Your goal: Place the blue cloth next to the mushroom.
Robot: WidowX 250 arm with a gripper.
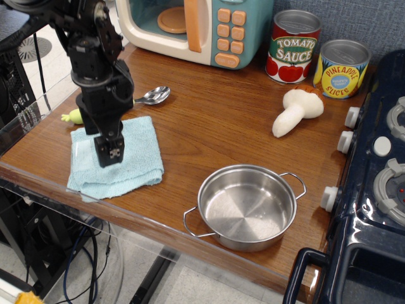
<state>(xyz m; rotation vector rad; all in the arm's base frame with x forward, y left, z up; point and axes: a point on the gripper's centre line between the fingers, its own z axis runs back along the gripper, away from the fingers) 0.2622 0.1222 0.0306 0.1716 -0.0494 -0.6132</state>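
Gripper (109, 154) over the cloth (133, 158)
The cloth lies at the table's (215, 126) left front edge, well apart from the mushroom (296, 110) by the cans; the jaws are parted.

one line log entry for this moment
phase: reaching | end effector: over cloth, grip open | cloth: flat, left | mushroom: far right, untouched

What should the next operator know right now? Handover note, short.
Gripper: over the blue cloth, nothing held; jaws open.
Blue cloth: folded flat at the table's front-left edge, not lifted.
Mushroom: far right, in front of the tomato sauce can.
Done: approach only.
Left: grasp the cloth, carry it right past the steel pot, set it beside the mushroom.
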